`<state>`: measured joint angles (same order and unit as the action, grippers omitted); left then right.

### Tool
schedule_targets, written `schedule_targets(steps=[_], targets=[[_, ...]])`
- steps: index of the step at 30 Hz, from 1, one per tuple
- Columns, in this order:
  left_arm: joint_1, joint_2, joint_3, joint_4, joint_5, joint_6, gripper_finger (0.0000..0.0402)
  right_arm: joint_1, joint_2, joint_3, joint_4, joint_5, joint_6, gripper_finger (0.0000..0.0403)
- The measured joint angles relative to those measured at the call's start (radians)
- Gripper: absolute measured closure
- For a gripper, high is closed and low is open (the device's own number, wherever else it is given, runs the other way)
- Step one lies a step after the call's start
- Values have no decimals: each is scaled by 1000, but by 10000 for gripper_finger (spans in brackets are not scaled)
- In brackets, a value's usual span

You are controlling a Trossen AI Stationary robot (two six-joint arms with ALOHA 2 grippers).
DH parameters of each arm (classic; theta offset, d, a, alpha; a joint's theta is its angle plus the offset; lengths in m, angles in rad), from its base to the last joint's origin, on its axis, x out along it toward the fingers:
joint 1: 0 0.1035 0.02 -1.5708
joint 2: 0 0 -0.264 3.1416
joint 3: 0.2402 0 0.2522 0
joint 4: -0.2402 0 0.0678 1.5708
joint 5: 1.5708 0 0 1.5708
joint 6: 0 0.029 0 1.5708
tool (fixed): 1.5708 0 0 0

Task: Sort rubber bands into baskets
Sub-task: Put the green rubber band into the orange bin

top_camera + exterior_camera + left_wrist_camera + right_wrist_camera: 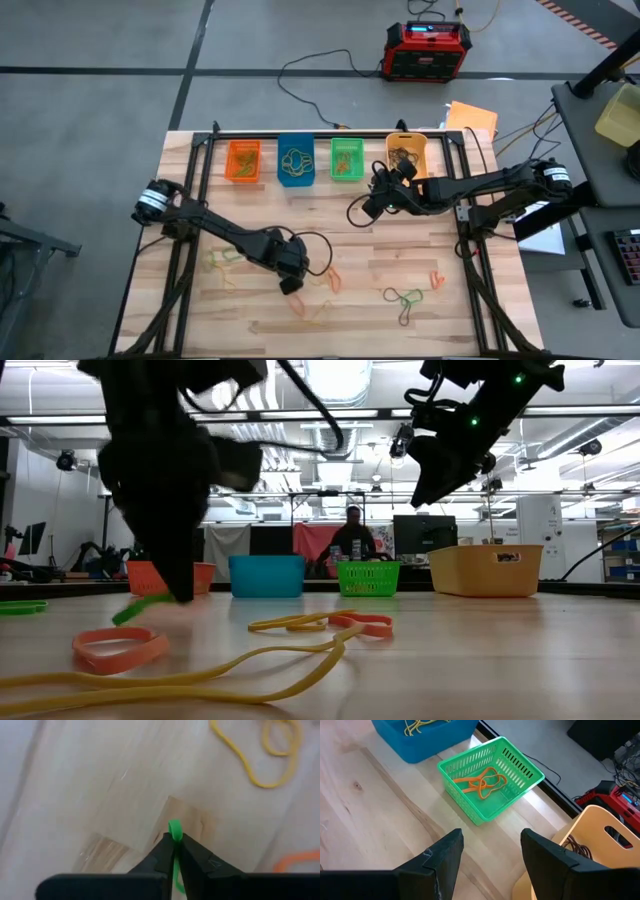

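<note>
My left gripper [291, 285] stands at the table's near middle, pointing down, shut on a green rubber band [175, 827]. Other rubber bands lie loose on the wood: yellow [260, 755], orange [120, 648], and green [405, 297]. Four baskets stand in a row at the far edge: orange [243, 160], blue [296, 160], green [490, 780] and yellow-orange [408, 152]. My right gripper [492, 840] hangs open in the air in front of the green and yellow-orange baskets, holding nothing. My left gripper pinches the green band between its two fingertips, coming from above and pointing down. A small loop of the band [174, 826] sticks out past the tips. In the low view the rest of the band [140, 608] slants from the fingers down toward the table top.
A red-and-black box [427, 50] and black cables lie on the floor beyond the table. A person [352, 540] shows in the room behind. Orange bands lie in the green basket [480, 782], yellow ones in the blue basket [420, 726].
</note>
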<state>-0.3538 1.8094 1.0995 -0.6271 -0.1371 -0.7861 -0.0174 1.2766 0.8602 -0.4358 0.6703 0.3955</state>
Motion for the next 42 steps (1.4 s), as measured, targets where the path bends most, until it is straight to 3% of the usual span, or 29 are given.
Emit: schedule_targets(steps=[5,11,21,32,42], targets=[[26,-92,-2,-79,-17,73,400,0,0,-1,0,0,1,209],[124,-223,-3,-229,-139,153,401,0,0,-1,0,1,1,209],[454,-402,-20,-284,-195,432,401,0,0,-2,4,2,5,209],[871,-414,-26,-307,-177,728,402,0,0,-2,12,2,24,209],[1091,-366,-29,-284,-167,852,402,0,0,-4,24,2,30,209]])
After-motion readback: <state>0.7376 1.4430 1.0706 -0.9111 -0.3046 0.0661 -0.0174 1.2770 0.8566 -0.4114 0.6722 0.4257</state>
